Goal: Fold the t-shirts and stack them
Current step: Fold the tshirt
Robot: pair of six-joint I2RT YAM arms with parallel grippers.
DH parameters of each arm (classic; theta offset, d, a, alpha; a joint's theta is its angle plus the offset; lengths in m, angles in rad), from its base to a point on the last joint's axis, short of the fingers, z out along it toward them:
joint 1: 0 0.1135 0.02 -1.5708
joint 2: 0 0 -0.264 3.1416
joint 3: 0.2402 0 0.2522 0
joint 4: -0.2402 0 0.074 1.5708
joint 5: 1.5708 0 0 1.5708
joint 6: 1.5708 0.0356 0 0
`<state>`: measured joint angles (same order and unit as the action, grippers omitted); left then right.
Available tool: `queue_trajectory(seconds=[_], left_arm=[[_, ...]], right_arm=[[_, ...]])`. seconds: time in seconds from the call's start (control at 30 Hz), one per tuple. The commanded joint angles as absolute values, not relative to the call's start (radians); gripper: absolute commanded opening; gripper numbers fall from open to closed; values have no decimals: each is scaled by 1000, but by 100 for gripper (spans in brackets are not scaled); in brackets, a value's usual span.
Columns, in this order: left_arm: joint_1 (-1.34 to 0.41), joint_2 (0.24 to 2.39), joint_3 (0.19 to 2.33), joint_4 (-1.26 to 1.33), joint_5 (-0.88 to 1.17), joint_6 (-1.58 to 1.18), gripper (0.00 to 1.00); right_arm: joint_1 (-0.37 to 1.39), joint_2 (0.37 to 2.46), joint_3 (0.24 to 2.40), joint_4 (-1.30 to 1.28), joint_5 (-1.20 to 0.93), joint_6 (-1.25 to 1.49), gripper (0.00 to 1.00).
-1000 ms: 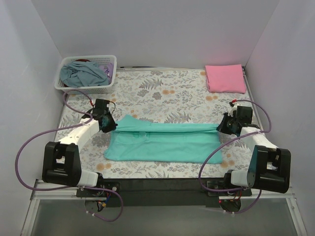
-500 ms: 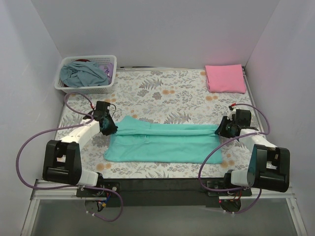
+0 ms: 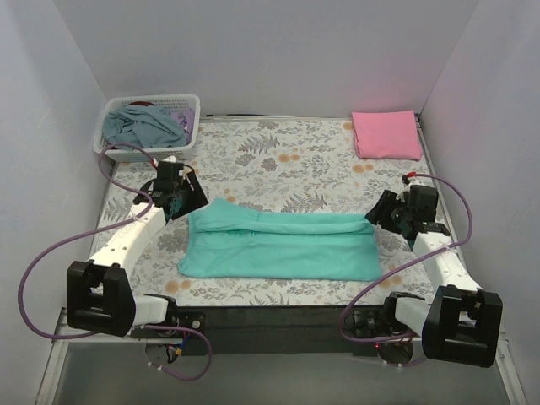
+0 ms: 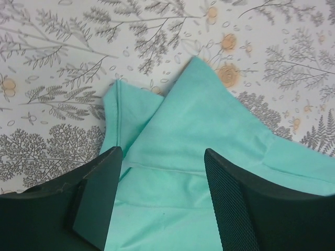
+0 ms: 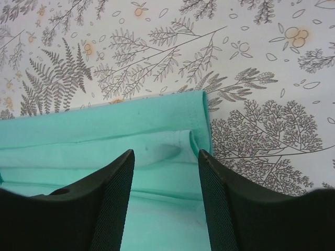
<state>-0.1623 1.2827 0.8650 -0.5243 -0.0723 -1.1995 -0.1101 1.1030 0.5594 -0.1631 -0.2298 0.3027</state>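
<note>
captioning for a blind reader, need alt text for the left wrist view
The left tool, its two dark fingers apart, sits above a rumpled corner of the teal-green t-shirt lying on the floral-print table.

- Overhead view: bright, even, diffuse light from above. The white walls [image 3: 253, 51] are uniformly lit, with a faint pink cast on the right one.
- Shadows: soft and short, beneath the left arm [image 3: 135, 232] and the right arm [image 3: 439, 257], and along the near edge of the teal t-shirt [image 3: 278, 249].
- Wrist views: the patterned table [image 4: 63, 78] and the cloth are sharp. The dark fingers [image 4: 97, 196] at the bottom edge are dim and slightly soft.
- Colours: clean and saturated in all three views.
</note>
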Motion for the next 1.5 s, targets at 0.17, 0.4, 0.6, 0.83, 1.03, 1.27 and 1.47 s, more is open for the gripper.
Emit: queue_trajectory(seconds=[0.17, 0.4, 0.6, 0.83, 1.03, 1.27, 1.47], left_arm=[[-278, 1486, 1057, -517, -181, -1128, 59], [-301, 1686, 1153, -496, -264, -1066, 57], [-310, 1755, 1187, -463, -229, -1057, 57], [-318, 1816, 1209, -448, -184, -1061, 52], [-324, 1848, 1210, -439, -164, -1066, 34], [-333, 1807, 1195, -457, -137, -1049, 0], [-336, 1651, 1148, -477, -120, -1058, 0]], right_arm=[[27, 1035, 568, -233, -212, 305, 60], [158, 988, 551, -247, -210, 302, 60], [201, 986, 520, -248, -213, 310, 60], [209, 970, 506, -247, -206, 302, 60], [209, 959, 502, -247, -204, 298, 59], [209, 950, 500, -255, -199, 282, 59], [210, 939, 514, -261, -221, 276, 59]])
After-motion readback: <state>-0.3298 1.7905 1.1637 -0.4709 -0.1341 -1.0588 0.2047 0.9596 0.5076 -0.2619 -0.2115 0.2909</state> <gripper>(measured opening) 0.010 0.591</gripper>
